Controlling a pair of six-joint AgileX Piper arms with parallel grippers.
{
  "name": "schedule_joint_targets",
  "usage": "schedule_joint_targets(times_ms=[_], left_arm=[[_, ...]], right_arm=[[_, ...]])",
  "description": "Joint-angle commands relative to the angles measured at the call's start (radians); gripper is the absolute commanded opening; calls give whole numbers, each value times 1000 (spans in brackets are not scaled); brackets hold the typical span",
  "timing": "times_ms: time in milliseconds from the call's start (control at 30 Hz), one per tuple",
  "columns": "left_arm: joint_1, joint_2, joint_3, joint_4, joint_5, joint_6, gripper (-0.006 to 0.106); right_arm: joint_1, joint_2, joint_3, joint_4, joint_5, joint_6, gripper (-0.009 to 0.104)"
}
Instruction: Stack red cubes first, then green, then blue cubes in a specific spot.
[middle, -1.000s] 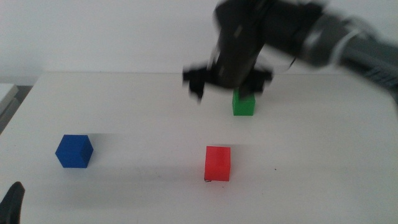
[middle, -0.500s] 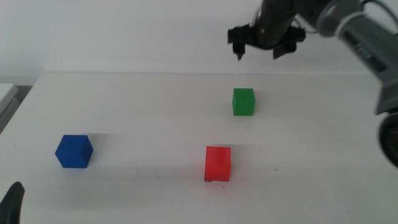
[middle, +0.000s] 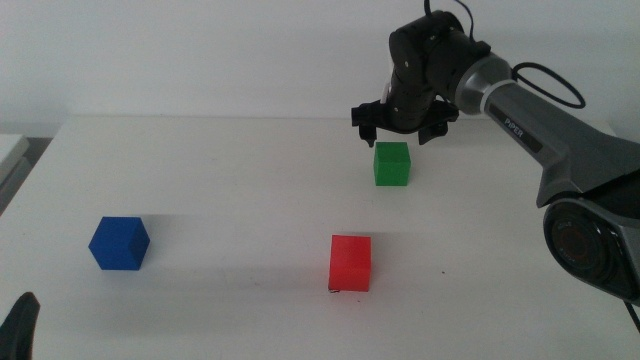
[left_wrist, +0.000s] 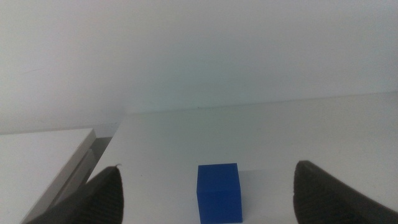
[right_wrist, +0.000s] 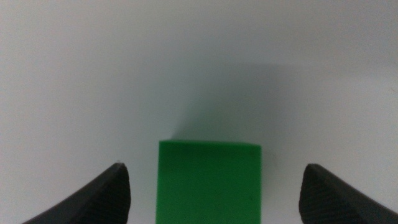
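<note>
Three cubes are sitting on the white table (middle: 220, 170) — one blue, one red, one green — each resting on the tabletop and well apart from the others.

At the left of the middle view, the blue cube (middle: 119, 243) is sitting alone. The left gripper (left_wrist: 205, 190) is waiting well above the table near the bottom left corner of that view, where only a dark jaw tip is showing. In the left wrist view its two jaws are standing wide apart with nothing between them, and the blue cube (left_wrist: 219, 192) is lying ahead of them on the table, not touched by either.

Toward the centre, nearer the camera, the red cube (middle: 350, 262) is standing upright. A tiny black mark is showing at its lower left corner, touching its base; whether the cube is sitting exactly on the specific spot cannot be told. One small black dot is lying on the table to the right of the red cube.

Farther back and a little to the right, the green cube (middle: 392, 164) is resting on the table. The right gripper (middle: 400, 132) is hovering just above it, its arm coming in from the right. In the right wrist view its jaws are spread wide — the green cube (right_wrist: 209, 180) is lying between them, clear of both.
</note>
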Motion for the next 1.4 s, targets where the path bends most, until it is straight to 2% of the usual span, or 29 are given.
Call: schedule_joint_targets(times_ms=[0,367,567,767,833,967,1000,1033,1200,1367], left_arm=[[3,-4,0,0,-13,0,94],[3,-4,0,0,-13,0,94],[3,-4,0,0,-13,0,94],[3,-4,0,0,-13,0,94],[3,-4,0,0,-13,0,94],[3,-4,0,0,-13,0,94],[3,-4,0,0,-13,0,94],[3,-4,0,0,-13,0,94],[3,-4,0,0,-13,0,94],[3,-4,0,0,-13,0,94]], right_arm=[[-9,6,-9,-18,-31,3,80],[-9,41,-9,-18,-53,3,80],[-9,66,-9,-11,-53,3,73],[-9,76,-9,-1,-51,3,60],[-9,76,-9,1,-51,3,53],[-9,76,-9,1,-45,3,25],[-5,63,-9,1,-15,3,13],[-2,47,-9,1,3,6,10],[72,-117,23,-97,68,52,9],[187,-317,194,-143,68,151,9]])
